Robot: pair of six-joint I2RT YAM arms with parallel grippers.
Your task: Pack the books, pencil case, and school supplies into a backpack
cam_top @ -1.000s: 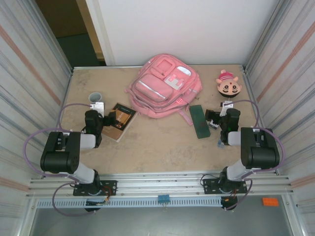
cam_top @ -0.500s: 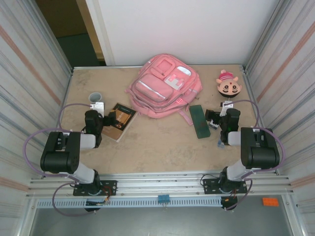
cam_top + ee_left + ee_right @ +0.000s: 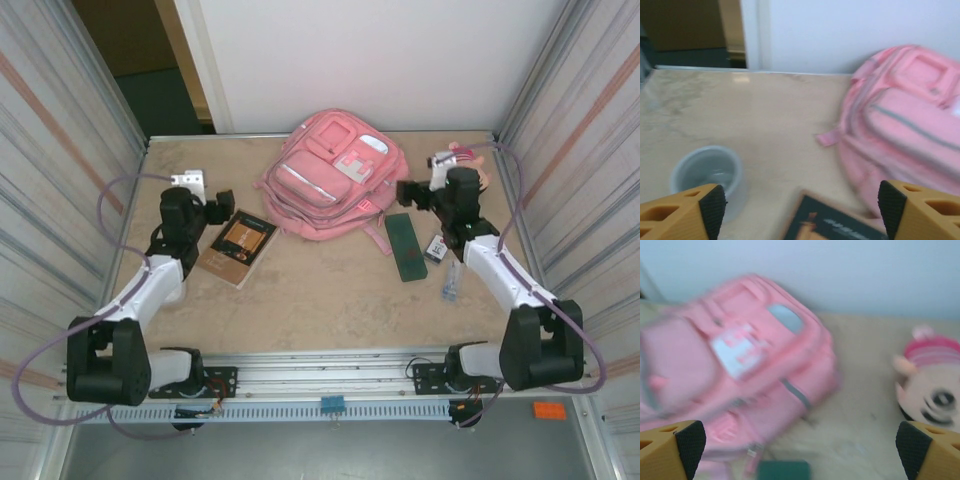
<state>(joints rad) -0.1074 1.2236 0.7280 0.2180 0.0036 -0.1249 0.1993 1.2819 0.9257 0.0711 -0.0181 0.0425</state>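
Left gripper (image 3: 222, 204): was closing, empty, book (image 3: 238, 246) just beneath its fingertips. Right gripper (image 3: 410, 193): gaped empty beside backpack (image 3: 335, 185), pencil case (image 3: 404, 246) below.

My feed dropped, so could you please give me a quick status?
Left gripper closing by book; right gripper open by backpack. Pencil case on table, unpacked. Cup beside book, toy beside backpack.
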